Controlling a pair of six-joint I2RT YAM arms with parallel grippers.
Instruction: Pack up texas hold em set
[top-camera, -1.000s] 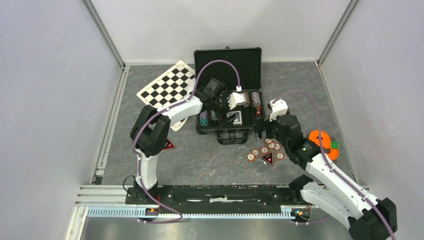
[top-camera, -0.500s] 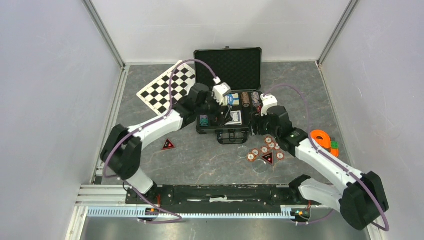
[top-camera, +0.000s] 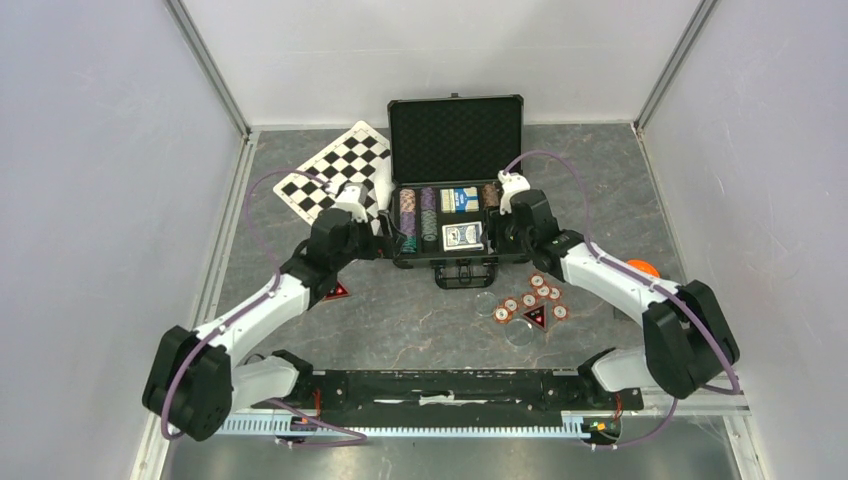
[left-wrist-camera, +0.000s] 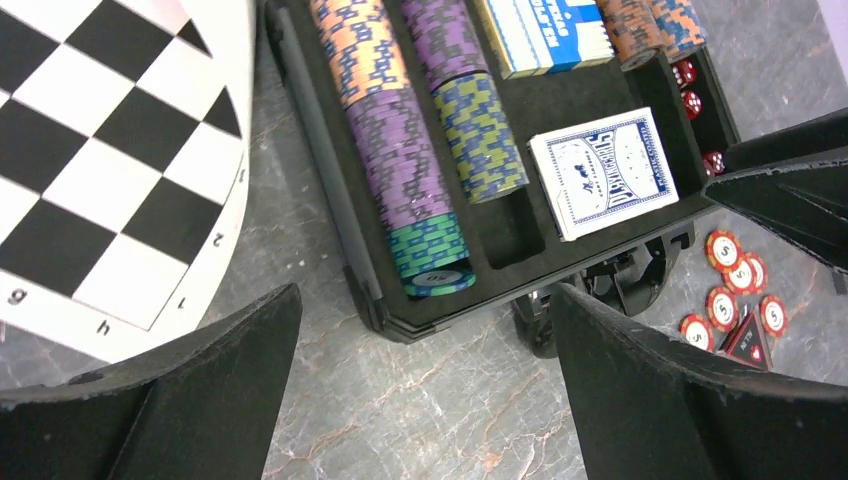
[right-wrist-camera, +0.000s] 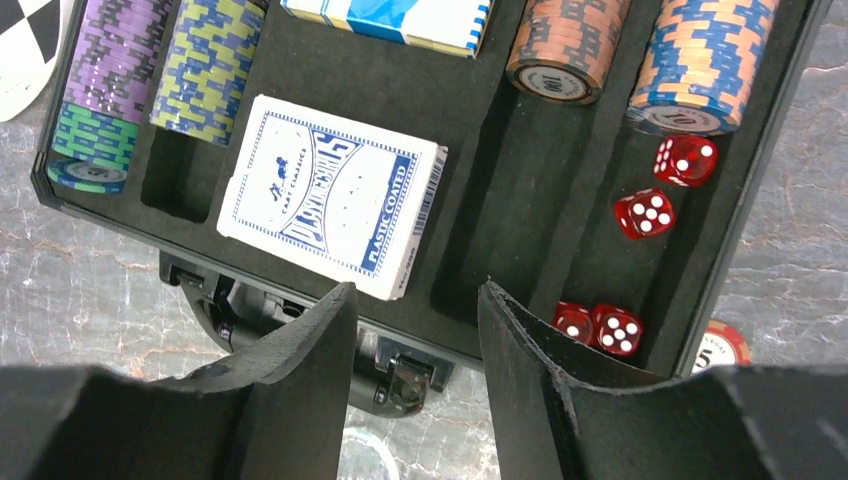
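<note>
Blue card deck (right-wrist-camera: 330, 208) marked "PLASTIC COATED" lay in the open black case (top-camera: 455, 130), near red dice (right-wrist-camera: 643, 213). The right claw (right-wrist-camera: 415, 295) hung half spread, empty. The left claw (left-wrist-camera: 425, 295) was spread wide, empty. Outside lay red chips (left-wrist-camera: 722, 250) marked "5".

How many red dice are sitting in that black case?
4. Two dice lie apart just below the orange-and-blue chip stack. Two more sit side by side at the case's near edge, beside the right fingers. Others may hide behind them.
</note>
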